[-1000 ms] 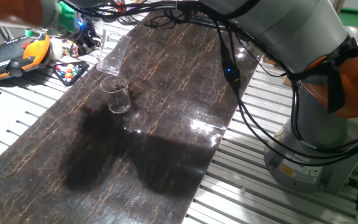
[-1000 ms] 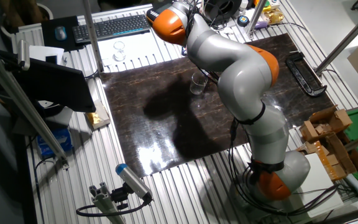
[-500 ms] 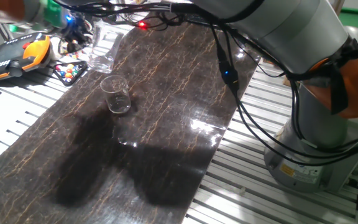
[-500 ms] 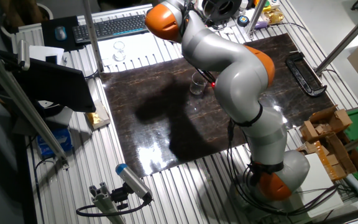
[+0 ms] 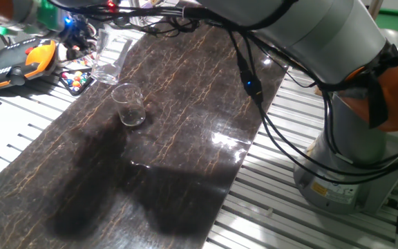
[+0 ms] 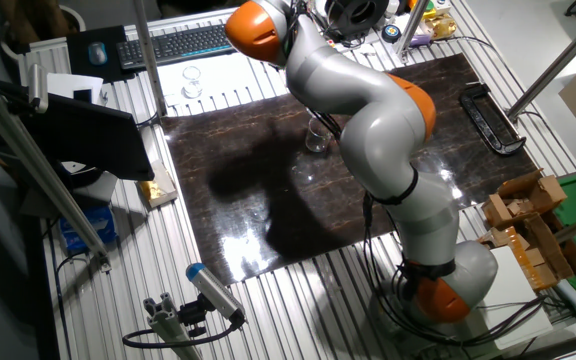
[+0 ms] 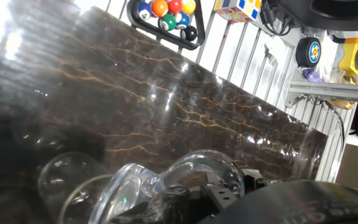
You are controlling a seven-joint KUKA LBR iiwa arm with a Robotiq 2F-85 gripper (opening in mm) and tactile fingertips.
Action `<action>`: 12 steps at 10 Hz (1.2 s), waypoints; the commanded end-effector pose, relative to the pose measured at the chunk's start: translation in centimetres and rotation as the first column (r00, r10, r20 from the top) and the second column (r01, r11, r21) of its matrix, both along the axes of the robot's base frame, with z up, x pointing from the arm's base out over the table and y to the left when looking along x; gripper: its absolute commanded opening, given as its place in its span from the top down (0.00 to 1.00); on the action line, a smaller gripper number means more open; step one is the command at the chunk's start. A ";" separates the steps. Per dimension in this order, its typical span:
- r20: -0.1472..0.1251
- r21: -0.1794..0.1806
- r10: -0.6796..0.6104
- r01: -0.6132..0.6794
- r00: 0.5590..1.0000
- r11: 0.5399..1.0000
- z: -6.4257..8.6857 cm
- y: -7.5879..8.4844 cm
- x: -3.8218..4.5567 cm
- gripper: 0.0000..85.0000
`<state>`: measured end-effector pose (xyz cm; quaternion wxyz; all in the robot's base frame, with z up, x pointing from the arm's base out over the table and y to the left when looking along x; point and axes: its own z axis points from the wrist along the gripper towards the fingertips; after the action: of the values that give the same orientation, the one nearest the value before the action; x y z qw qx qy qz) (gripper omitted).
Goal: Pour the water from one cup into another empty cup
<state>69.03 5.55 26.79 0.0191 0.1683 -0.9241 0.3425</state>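
The clear narrow-waisted glass (image 5: 109, 55) hangs above the dark marble mat (image 5: 185, 138) at its far left corner, tilted slightly. My gripper (image 7: 211, 194) is shut on it; in the hand view the glass (image 7: 188, 177) fills the lower middle. The empty wide-rimmed cup (image 5: 128, 105) stands upright on the mat, just in front of and below the glass. Its rim (image 7: 67, 180) shows at the lower left of the hand view. In the other fixed view the cup (image 6: 316, 135) peeks out beside the arm, which hides my gripper. I cannot make out the water.
A triangle rack of billiard balls (image 5: 77, 78) and an orange and black device (image 5: 19, 59) lie left of the mat. A Rubik's cube (image 7: 244, 7) sits beyond the mat. A keyboard (image 6: 183, 42) and a small glass (image 6: 192, 82) are off the mat.
The glass has swung from a steep tilt over the cup back towards upright and shifted left, away from the cup. The arm moved with it. The cup stayed put.
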 end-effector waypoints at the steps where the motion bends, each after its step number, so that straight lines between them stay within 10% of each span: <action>1: -0.001 0.003 -0.002 0.002 1.000 1.000 0.1 0.5 -0.08 0.99; 12: 0.002 0.054 -0.034 0.034 0.999 0.998 -0.4 5.2 -1.56 0.99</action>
<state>67.45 10.74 26.33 0.0195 0.1523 -0.9362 0.3160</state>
